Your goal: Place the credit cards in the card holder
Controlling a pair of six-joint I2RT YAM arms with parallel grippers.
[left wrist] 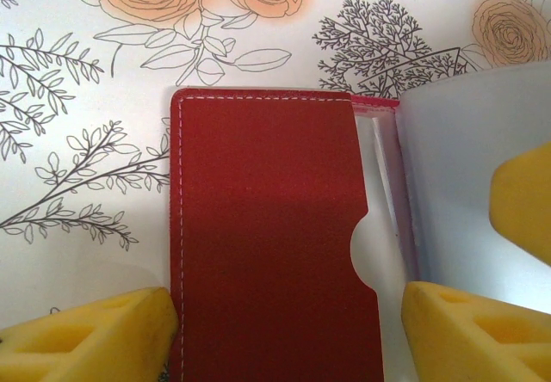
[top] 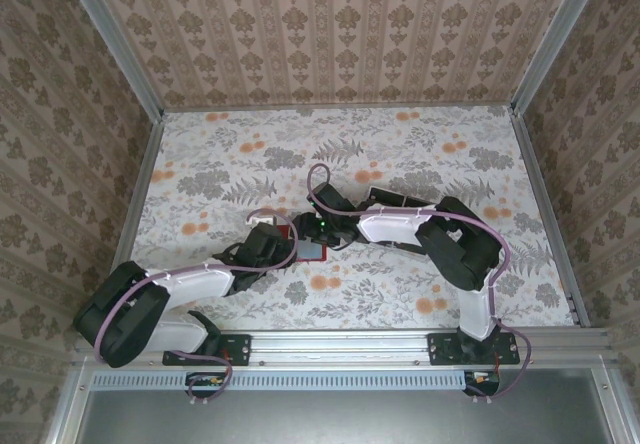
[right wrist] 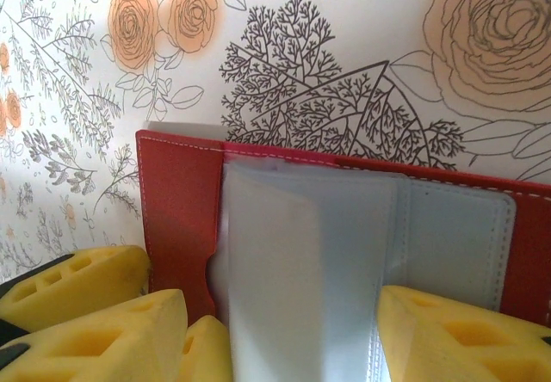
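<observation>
1. task status. the card holder [top: 312,251] lies opened on the counter [top: 420,154], about mid-width and in the near half, between the two arms. its red pocket panel [left wrist: 267,227], with a stitched edge and a half-round thumb notch, faces up. beside it the clear sleeves [right wrist: 310,261] are exposed, with one leaf lifted and bowed. the sleeves in view look empty. judgement: the holder is open and presented, no insertion is complete, and loading of the credit cards is all left to do.

2. tool status. left tool [left wrist: 288,313]: the yellow fingers [left wrist: 86,335] are set apart, one at the holder's outer edge and the other on the sleeve side, with the red panel between them. it cannot be told whether they clamp the panel or only bracket it. right tool [right wrist: 282,313]: the fingers are set a little closer together, with the lifted sleeve leaf between them. a firm pinch on the leaf cannot be confirmed.

3. surface and room. the counter has a pale covering printed with grey foliage and orange roses. papered walls [top: 340,34] in a brown damask stripe close three sides, with metal corner posts [top: 112,44]. a metal rail [top: 340,344] at the near edge carries both arm bases.
</observation>
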